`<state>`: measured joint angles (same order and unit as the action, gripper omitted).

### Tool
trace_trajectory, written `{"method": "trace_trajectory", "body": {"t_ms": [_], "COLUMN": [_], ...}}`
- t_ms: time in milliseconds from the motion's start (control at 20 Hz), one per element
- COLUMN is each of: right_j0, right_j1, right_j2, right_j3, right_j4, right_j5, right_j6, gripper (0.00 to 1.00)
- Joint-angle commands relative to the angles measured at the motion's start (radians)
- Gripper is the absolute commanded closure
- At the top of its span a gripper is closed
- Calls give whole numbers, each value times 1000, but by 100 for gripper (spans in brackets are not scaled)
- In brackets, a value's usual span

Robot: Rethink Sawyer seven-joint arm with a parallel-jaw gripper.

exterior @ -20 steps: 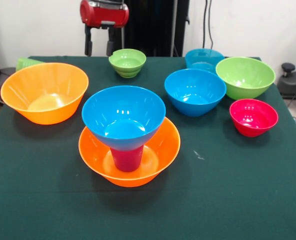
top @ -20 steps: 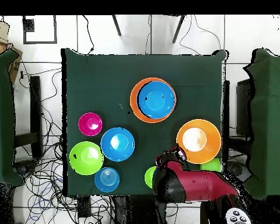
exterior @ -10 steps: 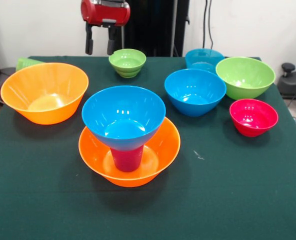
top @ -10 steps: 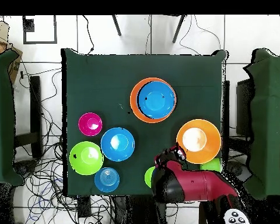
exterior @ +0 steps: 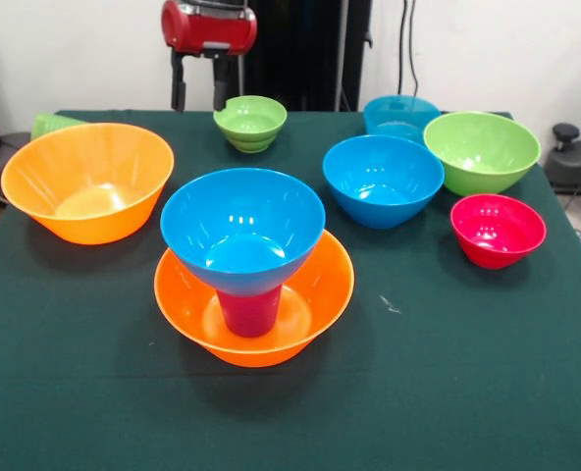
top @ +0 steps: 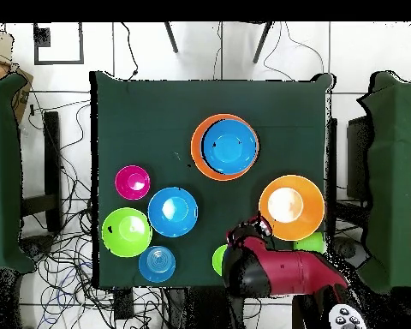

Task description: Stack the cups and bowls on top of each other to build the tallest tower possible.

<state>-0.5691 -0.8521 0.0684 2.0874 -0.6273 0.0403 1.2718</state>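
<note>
The tower stands in the middle of the table: a wide orange bowl (exterior: 322, 292) holds an upturned purple-magenta cup (exterior: 249, 310), and a blue bowl (exterior: 242, 231) rests on the cup. From overhead the tower (top: 225, 147) reads as a blue disc inside an orange ring. My gripper (exterior: 198, 96) hangs open and empty above the far edge, just left of a small lime green bowl (exterior: 250, 122). A second orange bowl (exterior: 87, 182) sits at the left. A light green cup (exterior: 53, 124) lies behind it.
To the right are a blue bowl (exterior: 383, 180), a teal bowl (exterior: 400, 116), a large lime green bowl (exterior: 481, 150) and a red-pink bowl (exterior: 498, 230). The green table (exterior: 448, 383) has bare cloth along its near side. The arm (top: 269, 267) partly covers the small lime bowl (top: 218, 259) overhead.
The gripper has drifted slightly to the right, toward the small lime green bowl. The bowls, cups and tower have not moved.
</note>
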Motion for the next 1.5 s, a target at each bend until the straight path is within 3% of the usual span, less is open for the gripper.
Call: {"method": "trace_trajectory", "body": {"t_ms": [50,250,1000,1500], "right_j0": [-14,0,-64,7], "right_j1": [110,149,211,286], "right_j2": [81,66,141,62], "right_j3": [65,54,49,-10], "right_j4": [26,23,27,-8], "right_j5": [79,77,123,45], "right_j6": [140,144,101,131], "gripper": [0,0,0,0]}}
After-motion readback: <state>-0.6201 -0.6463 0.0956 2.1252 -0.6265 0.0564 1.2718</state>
